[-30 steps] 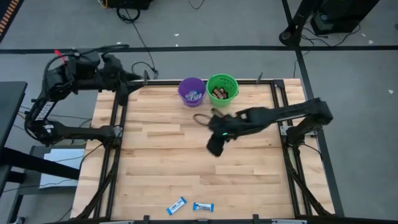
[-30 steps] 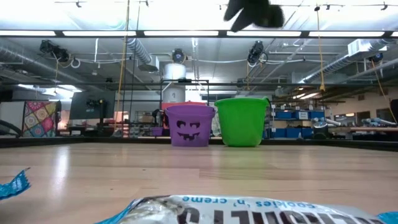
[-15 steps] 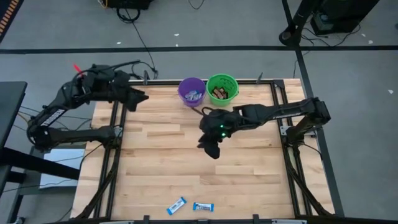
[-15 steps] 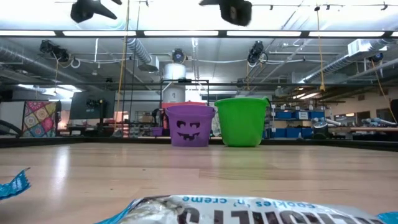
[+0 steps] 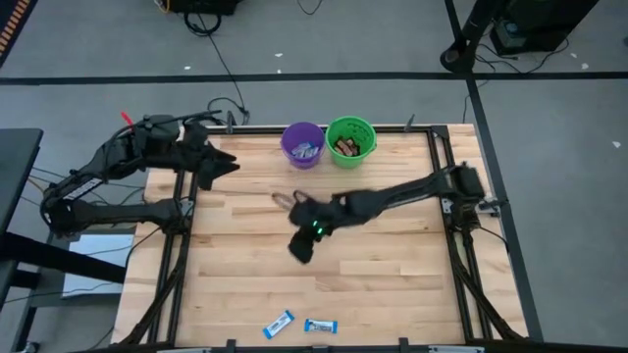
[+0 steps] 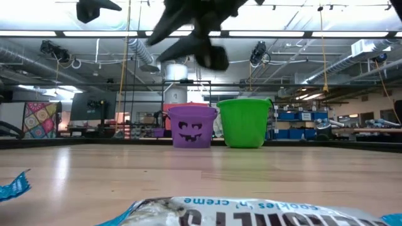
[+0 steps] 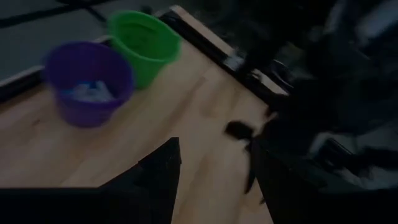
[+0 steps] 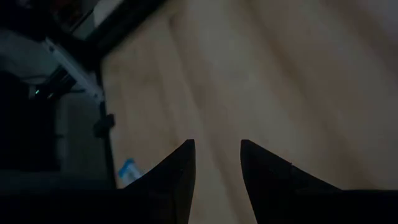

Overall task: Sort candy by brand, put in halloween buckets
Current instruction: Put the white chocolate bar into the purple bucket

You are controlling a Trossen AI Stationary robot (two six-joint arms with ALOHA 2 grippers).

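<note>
Right gripper (image 5: 300,247) mid-table, fingers parted, empty; left gripper (image 5: 224,165) parted, empty, at far-left edge. Two blue-and-white candy bars (image 5: 299,325) near front edge, well apart from purple bucket (image 5: 302,144), green bucket (image 5: 350,140). Risk: bars close together, pinching both or nudging one off edge.

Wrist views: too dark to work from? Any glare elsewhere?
Left wrist view: dim, yet purple bucket and green bucket show; right wrist view: darker, right end effector silhouetted over the table; low view: ceiling strips bright, table sheen soft.

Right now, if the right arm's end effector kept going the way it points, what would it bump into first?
Probably the table top itself; the open right end effector has only bare wood before it, though depth is unclear.
</note>
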